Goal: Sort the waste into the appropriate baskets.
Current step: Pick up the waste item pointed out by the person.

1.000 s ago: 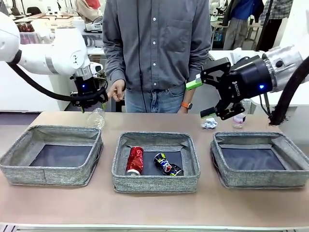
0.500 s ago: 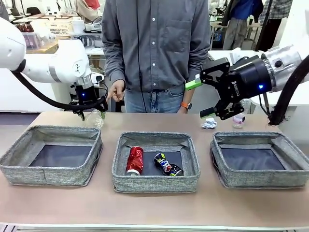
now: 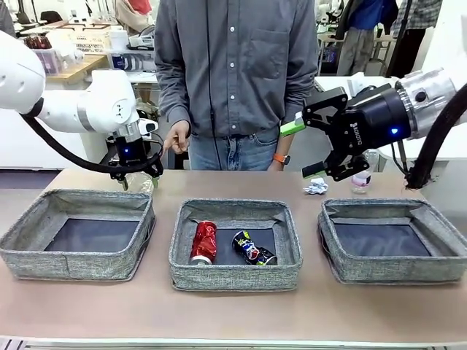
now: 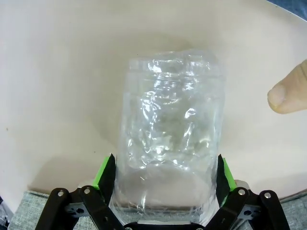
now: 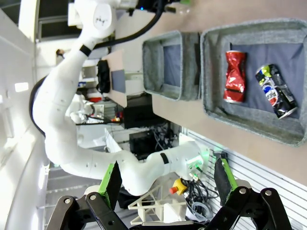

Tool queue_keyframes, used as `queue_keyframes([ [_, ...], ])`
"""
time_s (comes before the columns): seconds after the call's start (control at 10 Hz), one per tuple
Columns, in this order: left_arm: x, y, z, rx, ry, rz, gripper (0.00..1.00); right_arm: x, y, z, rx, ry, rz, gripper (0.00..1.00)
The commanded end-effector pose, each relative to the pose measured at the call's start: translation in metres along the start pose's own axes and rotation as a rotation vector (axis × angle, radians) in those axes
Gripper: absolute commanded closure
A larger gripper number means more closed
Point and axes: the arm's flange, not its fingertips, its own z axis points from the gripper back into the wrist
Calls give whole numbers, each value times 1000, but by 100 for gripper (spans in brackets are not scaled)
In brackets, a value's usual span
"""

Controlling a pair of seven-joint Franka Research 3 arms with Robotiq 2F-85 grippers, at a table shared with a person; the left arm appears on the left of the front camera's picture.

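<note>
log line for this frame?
left gripper: open, straddling clear cup | right gripper: open, raised | red can, blue-yellow can: middle basket

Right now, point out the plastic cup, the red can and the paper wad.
clear plastic cup (image 4: 170, 139): left wrist view, crinkled side wall.
red drink can (image 3: 204, 241): front view, mid body.
white paper wad (image 3: 316, 187): front view, its centre.

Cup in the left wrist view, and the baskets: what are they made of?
Cup: looks like thin clear plastic, glossy; see-through, crinkled walls with bright glints. Baskets: grey woven fabric, matte, going by the speckled weave and soft sagging rims; dark bases unclear.
</note>
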Motion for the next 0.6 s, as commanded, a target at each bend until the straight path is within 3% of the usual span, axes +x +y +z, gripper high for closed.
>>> queue_keyframes([
  [0.0,1,6,0,-9,24,-16,0,1,4,2,-13,6,-12,0],
  [0.2,0,3,0,-1,25,-12,0,1,4,2,-13,6,-12,0],
  [0.5,-4,5,5,-3,9,-19,32,1,4,2,-13,6,-12,0],
])
